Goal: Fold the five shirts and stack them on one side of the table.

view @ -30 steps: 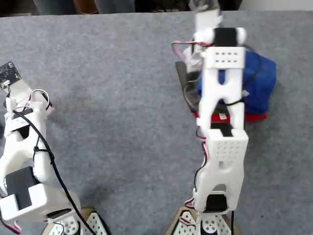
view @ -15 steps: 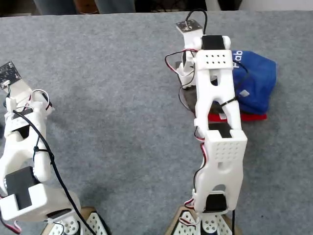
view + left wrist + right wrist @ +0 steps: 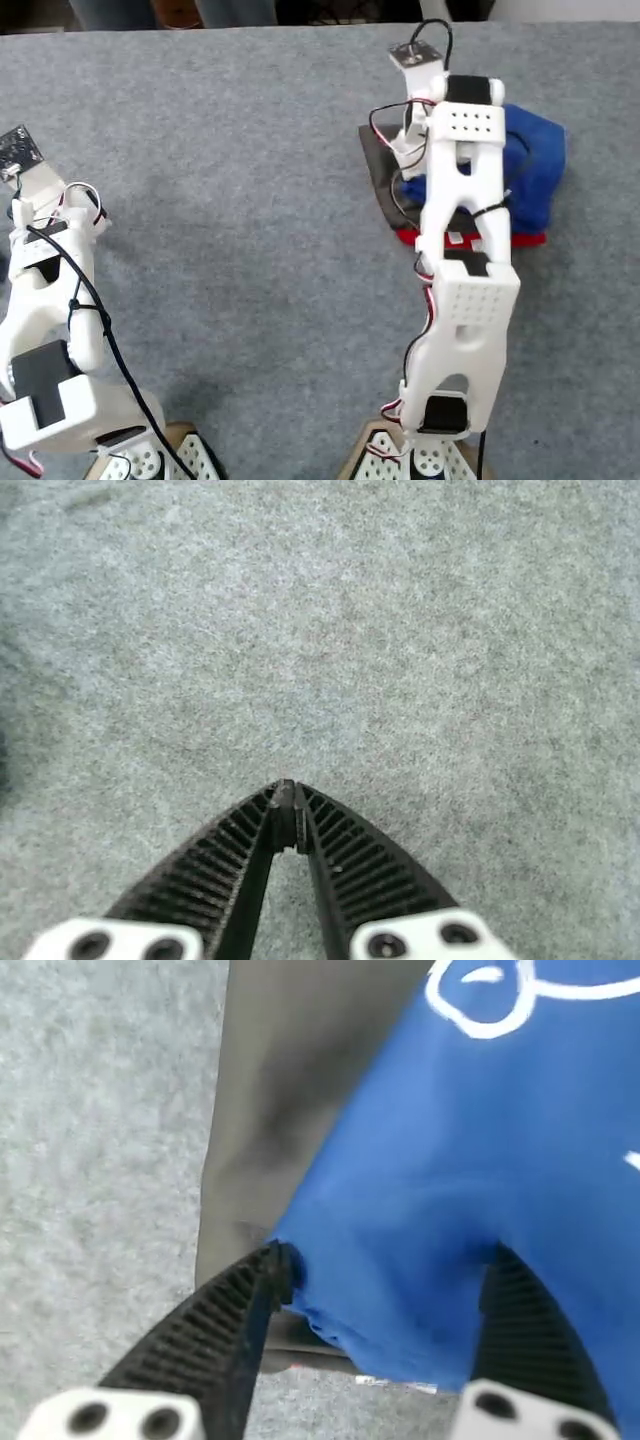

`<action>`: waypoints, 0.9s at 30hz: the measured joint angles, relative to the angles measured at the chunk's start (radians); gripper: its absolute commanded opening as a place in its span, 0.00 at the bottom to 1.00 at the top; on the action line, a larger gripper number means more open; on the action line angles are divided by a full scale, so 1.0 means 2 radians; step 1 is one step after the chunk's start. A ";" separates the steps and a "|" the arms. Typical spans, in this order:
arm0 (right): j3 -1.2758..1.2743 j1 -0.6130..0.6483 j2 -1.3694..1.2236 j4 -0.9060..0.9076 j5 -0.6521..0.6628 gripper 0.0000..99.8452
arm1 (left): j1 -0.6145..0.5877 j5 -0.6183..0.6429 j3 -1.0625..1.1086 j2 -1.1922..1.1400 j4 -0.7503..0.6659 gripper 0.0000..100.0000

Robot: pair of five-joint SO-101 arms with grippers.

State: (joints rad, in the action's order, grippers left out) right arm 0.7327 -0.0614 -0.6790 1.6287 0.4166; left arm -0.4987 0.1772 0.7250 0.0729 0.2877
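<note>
My right gripper [image 3: 388, 1260] straddles the blue shirt [image 3: 480, 1140] at its edge, jaws apart. The shirt tops a grey shirt [image 3: 270, 1100] and a red shirt [image 3: 528, 239] on the table's [image 3: 230, 140] right side. I judge I'm squaring the stack, so I pinch that edge next. The left gripper [image 3: 287, 815] has its jaws together.

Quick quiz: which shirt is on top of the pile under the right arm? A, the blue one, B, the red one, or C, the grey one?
A: the blue shirt lies on top, with the edges of the grey shirt and the red shirt showing from beneath it.
</note>
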 measured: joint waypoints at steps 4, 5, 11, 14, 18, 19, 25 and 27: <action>0.000 -0.002 -0.002 -0.021 0.001 0.06 | 0.000 0.000 0.000 0.004 0.000 0.03; 0.000 -0.005 -0.002 -0.026 0.001 0.03 | 0.000 0.000 0.000 0.004 0.000 0.03; 0.000 -0.008 -0.002 -0.032 0.002 0.01 | 0.000 0.000 0.000 0.004 0.000 0.03; 0.000 -0.010 -0.002 -0.031 0.002 0.01 | 0.000 0.000 0.002 0.004 0.000 0.03; 0.000 -0.010 -0.002 -0.009 0.001 0.01 | 0.000 0.000 0.004 0.004 0.000 0.03; 0.001 -0.010 -0.002 -0.002 0.001 0.01 | 0.000 0.000 0.004 0.004 0.000 0.03; 0.044 -0.010 -0.002 0.033 0.002 0.18 | 0.004 0.000 0.003 0.004 0.000 0.03; 0.071 -0.009 -0.002 0.051 0.002 0.25 | 0.012 0.000 0.003 0.004 0.000 0.03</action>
State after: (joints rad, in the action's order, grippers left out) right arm 0.8738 -0.0798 -0.6836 1.7300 0.4196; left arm -0.4741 0.1772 0.7311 0.0806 0.2877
